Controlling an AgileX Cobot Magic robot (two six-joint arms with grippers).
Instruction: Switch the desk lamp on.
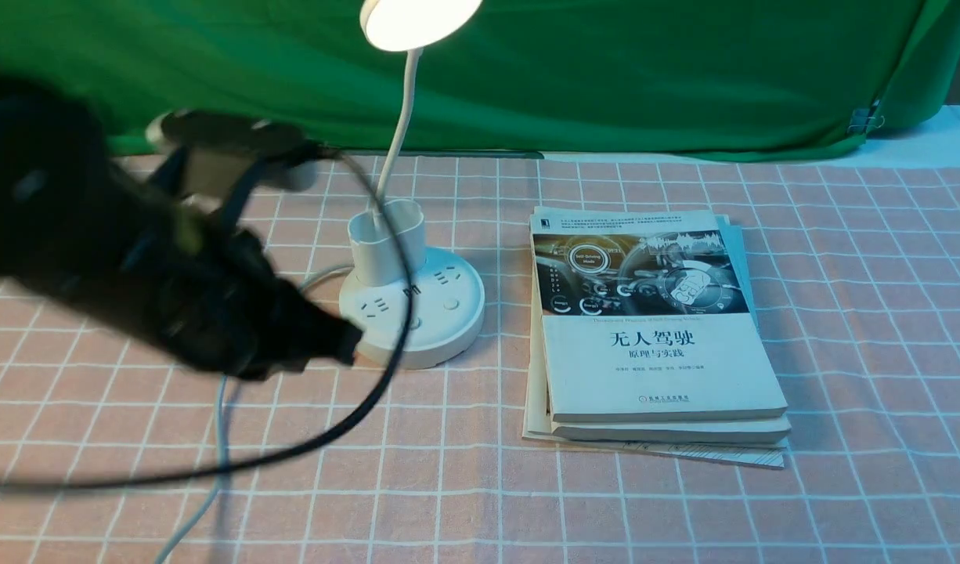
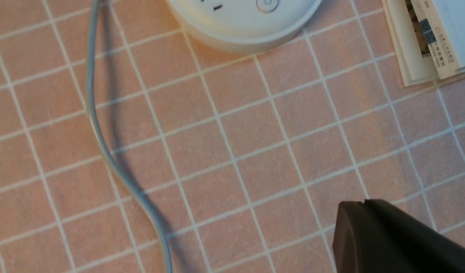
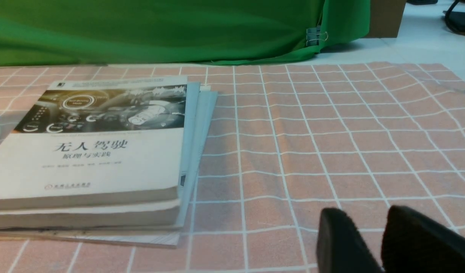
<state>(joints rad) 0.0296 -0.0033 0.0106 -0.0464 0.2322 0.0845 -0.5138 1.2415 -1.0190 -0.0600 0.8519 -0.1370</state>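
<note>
Desk lamp [image 1: 441, 329] is lit, at book stack's [image 1: 660, 360] 9 o'clock. Left gripper [image 1: 348, 345] is closed and empty at base's 8 o'clock; right gripper [image 3: 380, 235] is slightly parted. Grey cord [image 2: 90, 83] could be snagged on withdrawal, dragging the lamp.

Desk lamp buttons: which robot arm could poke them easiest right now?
Left. The left claw, shut, has its tip well above the table, short of the desk lamp's base and its buttons. The right claw hangs over bare cloth, past the books. The lamp already glows.
</note>
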